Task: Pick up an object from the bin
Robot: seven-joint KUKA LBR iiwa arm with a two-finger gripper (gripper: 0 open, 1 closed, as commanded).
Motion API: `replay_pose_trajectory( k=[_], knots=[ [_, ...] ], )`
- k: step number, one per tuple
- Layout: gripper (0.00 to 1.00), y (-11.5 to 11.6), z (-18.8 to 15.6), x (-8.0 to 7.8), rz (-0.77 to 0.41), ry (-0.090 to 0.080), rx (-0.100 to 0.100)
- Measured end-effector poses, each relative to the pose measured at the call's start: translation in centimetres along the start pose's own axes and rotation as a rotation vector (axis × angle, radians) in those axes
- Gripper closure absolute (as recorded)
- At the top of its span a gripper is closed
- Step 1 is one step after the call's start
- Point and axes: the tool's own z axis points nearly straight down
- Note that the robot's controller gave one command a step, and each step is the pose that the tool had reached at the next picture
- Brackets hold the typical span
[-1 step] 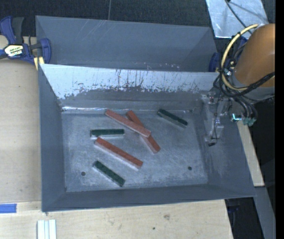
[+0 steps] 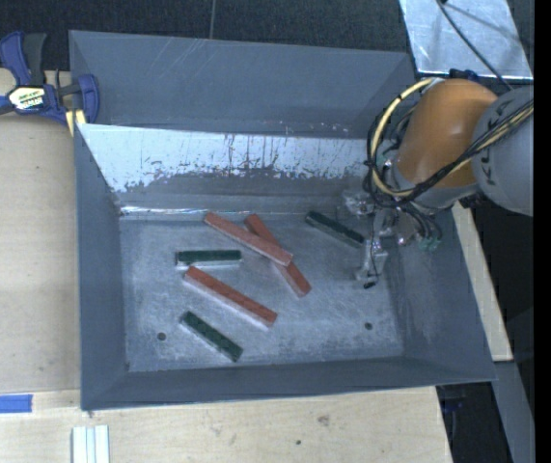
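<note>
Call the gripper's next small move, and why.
Probably shift it toward the view's left and slightly back, over the nearest green bar. The gripper hangs above bare floor by the bin's right wall, and that bar lies just beside it, apart from the red bars.

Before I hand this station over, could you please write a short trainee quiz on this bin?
1. How many reddish-brown bars lie in the bin?
2. True or false: the gripper hangs at the bin's left side.
3. Which lies nearest the gripper? A) the dark green bar at back right; B) the dark green bar in front; C) the reddish-brown bar in front.
Key: 1) three; 2) false, it is at the right; 3) A.
</note>
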Motion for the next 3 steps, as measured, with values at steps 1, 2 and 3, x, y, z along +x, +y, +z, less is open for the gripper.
replay_pose_trajectory(
  k=[1, 2, 3],
  knots=[
    [0.00, 0.1, -0.1, -0.4, 0.046, -0.002, 0.000],
    [1.00, 0.2, -0.2, -0.5, 0.044, -0.005, 0.000],
    [1.00, -0.3, -5.4, 0.5, 0.057, -0.012, 0.002]
  ],
)
